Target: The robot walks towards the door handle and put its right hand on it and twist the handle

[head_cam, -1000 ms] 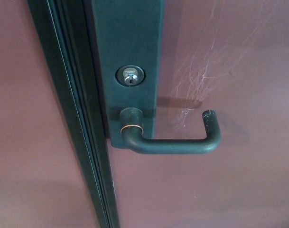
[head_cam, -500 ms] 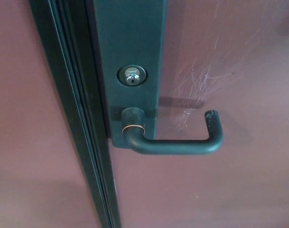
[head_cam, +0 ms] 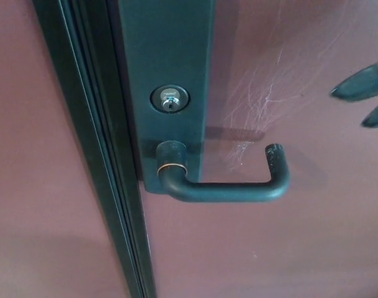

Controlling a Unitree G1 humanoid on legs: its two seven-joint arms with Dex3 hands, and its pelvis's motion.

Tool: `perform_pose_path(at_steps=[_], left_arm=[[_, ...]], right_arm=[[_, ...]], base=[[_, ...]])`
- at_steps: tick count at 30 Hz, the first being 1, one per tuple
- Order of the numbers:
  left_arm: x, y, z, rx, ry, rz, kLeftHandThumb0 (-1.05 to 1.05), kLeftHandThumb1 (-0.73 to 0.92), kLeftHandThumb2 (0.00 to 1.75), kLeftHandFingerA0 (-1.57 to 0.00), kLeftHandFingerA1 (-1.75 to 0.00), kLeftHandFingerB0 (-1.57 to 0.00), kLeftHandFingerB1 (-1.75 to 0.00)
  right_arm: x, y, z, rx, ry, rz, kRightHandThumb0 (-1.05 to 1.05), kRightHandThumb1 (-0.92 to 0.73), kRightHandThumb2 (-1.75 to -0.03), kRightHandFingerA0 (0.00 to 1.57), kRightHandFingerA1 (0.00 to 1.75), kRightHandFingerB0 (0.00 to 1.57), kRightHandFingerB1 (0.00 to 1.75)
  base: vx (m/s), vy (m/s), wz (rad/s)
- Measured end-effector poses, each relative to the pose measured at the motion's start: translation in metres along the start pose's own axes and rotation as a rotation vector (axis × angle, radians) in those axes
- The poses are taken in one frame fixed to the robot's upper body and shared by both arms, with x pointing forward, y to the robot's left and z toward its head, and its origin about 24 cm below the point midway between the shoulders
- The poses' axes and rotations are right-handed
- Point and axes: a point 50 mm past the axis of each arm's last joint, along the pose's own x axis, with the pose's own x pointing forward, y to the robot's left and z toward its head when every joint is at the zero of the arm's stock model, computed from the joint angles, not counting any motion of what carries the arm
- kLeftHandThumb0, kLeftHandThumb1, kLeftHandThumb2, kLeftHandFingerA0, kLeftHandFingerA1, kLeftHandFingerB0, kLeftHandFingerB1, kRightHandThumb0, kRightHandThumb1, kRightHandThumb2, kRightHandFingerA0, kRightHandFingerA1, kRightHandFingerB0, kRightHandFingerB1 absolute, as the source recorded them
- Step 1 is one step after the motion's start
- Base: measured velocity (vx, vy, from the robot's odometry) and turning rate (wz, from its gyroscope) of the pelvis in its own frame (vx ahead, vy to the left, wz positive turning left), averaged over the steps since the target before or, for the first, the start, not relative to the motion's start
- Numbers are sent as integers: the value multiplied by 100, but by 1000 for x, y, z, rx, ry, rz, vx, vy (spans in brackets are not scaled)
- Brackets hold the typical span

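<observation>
Maroon door (head_cam: 282,248) bears a dark plate (head_cam: 170,56), keyhole (head_cam: 170,100) and handle (head_cam: 229,189).

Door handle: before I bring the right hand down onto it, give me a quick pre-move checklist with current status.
1. Door handle fully in the head view, nothing covering it: ok.
2. Right hand in view: ok, only two fingertips at the right edge.
3. Right hand on the handle: not ok, it is apart from it, above and to the right.
4. Fingers apart enough to take the bar: cannot tell.
5. Left hand clear of the path: ok, not in view.
6. Keyhole locked or not: cannot tell.
</observation>
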Motion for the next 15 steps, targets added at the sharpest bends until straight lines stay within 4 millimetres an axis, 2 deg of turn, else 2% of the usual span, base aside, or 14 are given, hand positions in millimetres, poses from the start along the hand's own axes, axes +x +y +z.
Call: perform_pose_path(at_steps=[14,15], left_arm=[[0,-1,0,12,0,-7,-20,63,58,-60,-50,-48,-42],[0,-1,0,12,0,-7,-26,55,67,-57,-54,-45,-47]], right_arm=[[30,7,2,71,-4,126,-62,-55,-57,54,43,41,35],[32,9,3,74,-11,138,-58,-52,-57,53,43,40,35]], base=[[0,0,0],[0,0,0]])
